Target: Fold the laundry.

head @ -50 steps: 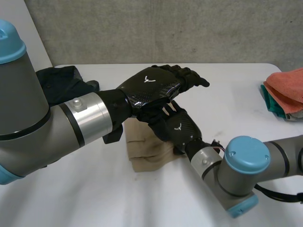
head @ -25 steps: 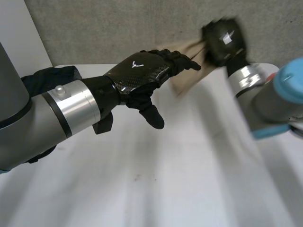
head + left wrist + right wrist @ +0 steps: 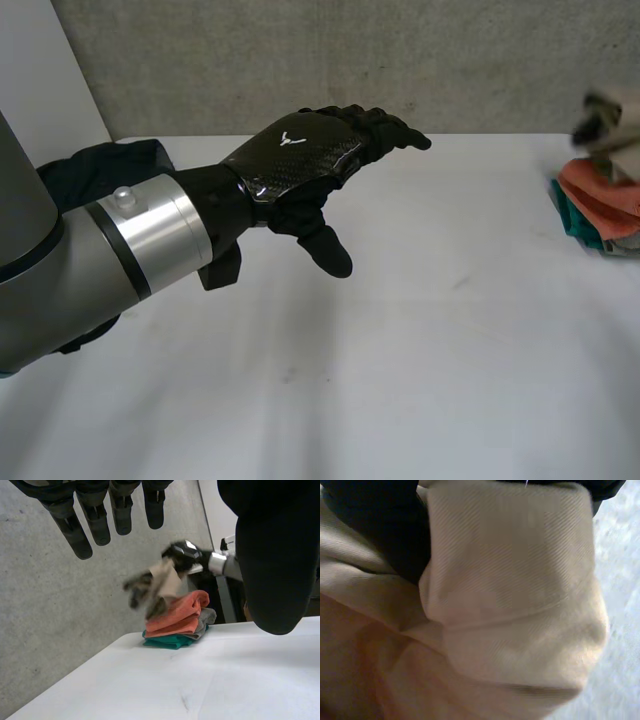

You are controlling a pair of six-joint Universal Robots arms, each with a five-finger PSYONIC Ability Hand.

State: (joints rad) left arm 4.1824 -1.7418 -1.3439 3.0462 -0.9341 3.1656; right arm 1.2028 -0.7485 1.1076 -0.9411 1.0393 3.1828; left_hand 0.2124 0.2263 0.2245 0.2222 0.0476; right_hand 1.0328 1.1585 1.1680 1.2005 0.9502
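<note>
The left hand (image 3: 300, 160) has a glossy black carbon-weave shell, a small white emblem and matte black fingers (image 3: 75, 532). A silver wrist ring (image 3: 150, 240) with a round stud joins the grey arm (image 3: 40, 290). The right hand (image 3: 184, 555) is black too, silver-ringed.

No words, numbers or brand names could be read anywhere I looked. The one sign was a small white emblem (image 3: 291, 139) on the glossy black back of the left hand (image 3: 305, 172). It was shaped like a broad V or a pair of spread wings, and it had no letters with it. The beige cloth (image 3: 510, 605), seen close in the right wrist view, showed only its plain ribbed weave.
</note>
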